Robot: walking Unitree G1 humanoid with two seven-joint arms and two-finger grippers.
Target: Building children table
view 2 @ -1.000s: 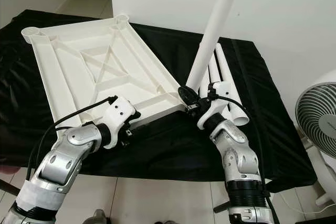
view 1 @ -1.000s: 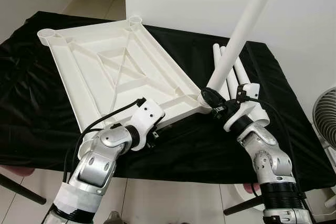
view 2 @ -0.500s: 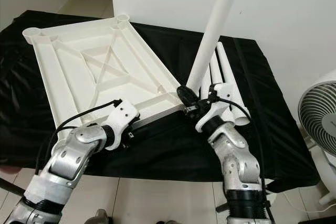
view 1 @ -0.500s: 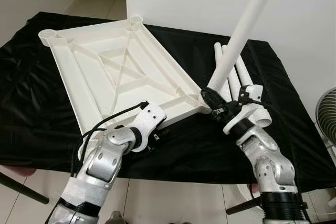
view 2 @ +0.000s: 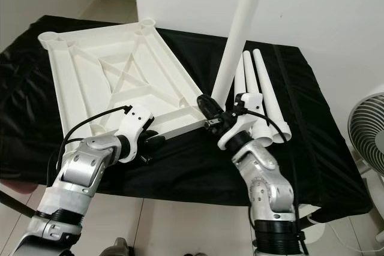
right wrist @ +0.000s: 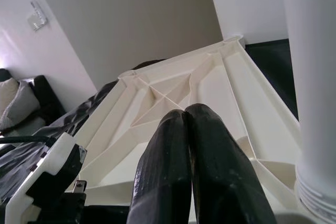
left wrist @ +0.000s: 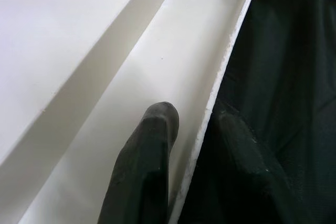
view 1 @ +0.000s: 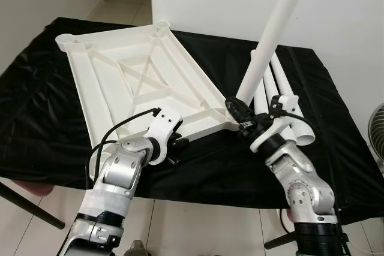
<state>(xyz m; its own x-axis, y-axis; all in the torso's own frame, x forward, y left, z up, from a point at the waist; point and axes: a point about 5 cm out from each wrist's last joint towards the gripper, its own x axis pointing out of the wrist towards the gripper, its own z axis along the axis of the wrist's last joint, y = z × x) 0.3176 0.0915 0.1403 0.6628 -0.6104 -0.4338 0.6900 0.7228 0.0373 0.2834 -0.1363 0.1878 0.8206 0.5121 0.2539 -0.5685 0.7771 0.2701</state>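
A white children's table top [view 1: 129, 76] lies upside down on the black cloth. One white leg [view 1: 270, 34] stands tilted in its near right corner socket. My left gripper [view 1: 176, 144] holds the near rim; in the left wrist view its fingers [left wrist: 149, 150] straddle the rim wall, one inside and one outside. My right gripper [view 1: 235, 111] sits at the foot of the standing leg. In the right wrist view its fingertips [right wrist: 185, 116] are pressed together with nothing between them, and the leg [right wrist: 315, 77] is just beside them.
Three loose white legs [view 1: 282, 88] lie side by side on the cloth right of the table top. A white wall rises behind the table. A fan [view 2: 367, 125] stands at the far right. The cloth's front edge [view 1: 198, 184] hangs over tiled floor.
The whole picture has shifted as the head moved. Both grippers stay at the table top's near edge, and the left forearm has swung a little inward.
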